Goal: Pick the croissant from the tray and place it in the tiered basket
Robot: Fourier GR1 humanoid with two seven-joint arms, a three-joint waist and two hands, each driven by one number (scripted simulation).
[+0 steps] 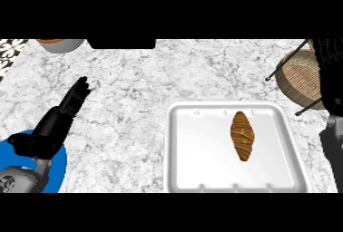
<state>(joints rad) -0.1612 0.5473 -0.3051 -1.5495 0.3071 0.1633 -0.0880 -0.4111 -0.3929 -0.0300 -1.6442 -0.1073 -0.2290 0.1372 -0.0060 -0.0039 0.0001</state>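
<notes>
I see the croissant [242, 135] in the tray [182, 154], tiered basket [303, 79] near its far right corner. Left hand [52, 123] by a blue plate [59, 174], fingers [74, 97] straight, pressed together; right hand [333, 145]: cannot tell.

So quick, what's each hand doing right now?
Left hand: open, holding nothing.
Right hand: cut off at edge, cannot tell.

Left hand [64, 111] flat, fingers straight
</notes>
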